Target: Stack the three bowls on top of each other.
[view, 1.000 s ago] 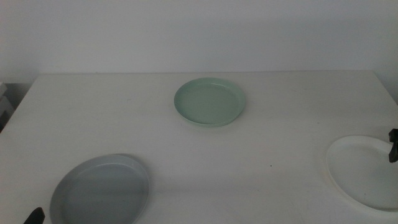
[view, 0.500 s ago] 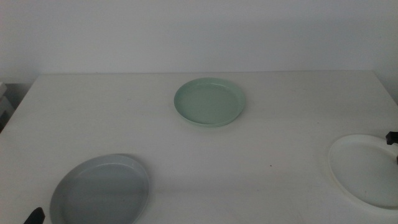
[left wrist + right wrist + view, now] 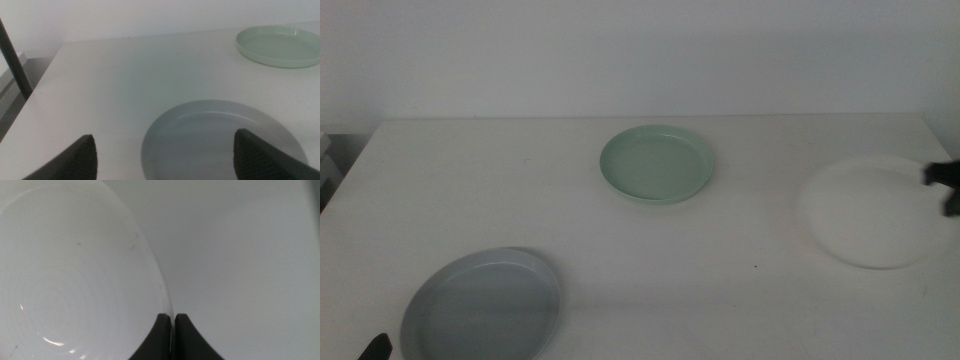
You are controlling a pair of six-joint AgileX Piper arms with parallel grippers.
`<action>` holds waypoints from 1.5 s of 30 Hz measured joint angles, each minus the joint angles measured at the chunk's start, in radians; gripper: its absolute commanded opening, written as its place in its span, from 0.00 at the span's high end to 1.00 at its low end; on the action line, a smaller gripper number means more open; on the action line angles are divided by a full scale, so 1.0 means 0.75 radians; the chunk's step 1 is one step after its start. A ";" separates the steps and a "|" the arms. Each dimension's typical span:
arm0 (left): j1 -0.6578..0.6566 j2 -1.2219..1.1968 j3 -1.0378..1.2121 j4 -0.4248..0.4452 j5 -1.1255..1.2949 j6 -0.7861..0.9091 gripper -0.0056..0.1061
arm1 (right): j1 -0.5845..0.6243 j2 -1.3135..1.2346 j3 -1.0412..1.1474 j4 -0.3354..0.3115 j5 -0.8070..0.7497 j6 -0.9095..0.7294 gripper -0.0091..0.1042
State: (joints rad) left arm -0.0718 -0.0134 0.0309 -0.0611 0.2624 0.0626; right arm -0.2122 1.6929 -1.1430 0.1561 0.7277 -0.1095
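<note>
The mint green bowl (image 3: 657, 164) sits at the table's far middle, also seen in the left wrist view (image 3: 280, 45). At the near left lies the grey bowl (image 3: 482, 306), right in front of my open left gripper (image 3: 165, 137), which barely shows at the middle view's bottom edge (image 3: 375, 347). My right gripper (image 3: 945, 185) at the right edge is shut on the rim of the white bowl (image 3: 865, 212), which looks raised off the table. In the right wrist view the jaws (image 3: 172, 316) pinch that rim, with the white bowl's inside (image 3: 75, 280) showing.
The white table (image 3: 470, 190) ends at a pale wall behind. A dark post (image 3: 12, 60) stands off the table's left edge.
The white bowl has moved up and to the left from the near right corner, carried by my right gripper. The left gripper and the other bowls have not moved.
</note>
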 measured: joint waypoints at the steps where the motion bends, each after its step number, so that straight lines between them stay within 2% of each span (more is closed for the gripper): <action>1: 0.000 0.000 0.000 0.000 0.000 0.000 0.02 | 0.045 -0.019 0.000 0.011 0.009 0.000 0.93; 3: 0.000 0.000 0.000 0.000 0.000 0.000 0.02 | 0.144 -0.040 0.000 0.032 0.035 0.010 0.93; 4: 0.000 0.000 0.000 0.000 0.000 0.000 0.02 | 0.243 -0.047 0.000 0.067 0.063 0.018 0.93; 10: 0.000 0.000 0.000 0.000 0.000 0.000 0.02 | 0.482 -0.047 0.000 0.220 0.068 0.025 0.93; 16: 0.000 0.000 0.000 0.000 0.000 0.000 0.02 | 0.663 -0.017 0.000 0.252 0.048 0.029 0.93; 22: 0.000 0.000 0.000 0.000 0.000 0.000 0.02 | 0.752 0.059 0.000 0.258 0.000 0.046 0.93; 35: 0.000 0.000 0.000 0.000 0.000 0.000 0.02 | 0.756 0.234 0.000 0.258 -0.039 0.064 0.91; 39: 0.000 0.000 0.000 0.000 0.000 0.000 0.02 | 0.756 0.266 0.000 0.258 -0.052 0.065 0.81; 45: 0.000 0.000 0.000 0.000 0.000 0.000 0.02 | 0.756 0.272 -0.004 0.258 -0.060 0.065 0.50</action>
State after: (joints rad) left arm -0.0718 -0.0134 0.0309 -0.0611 0.2624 0.0626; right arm 0.3547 1.8965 -1.1463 0.3495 0.6829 -0.0607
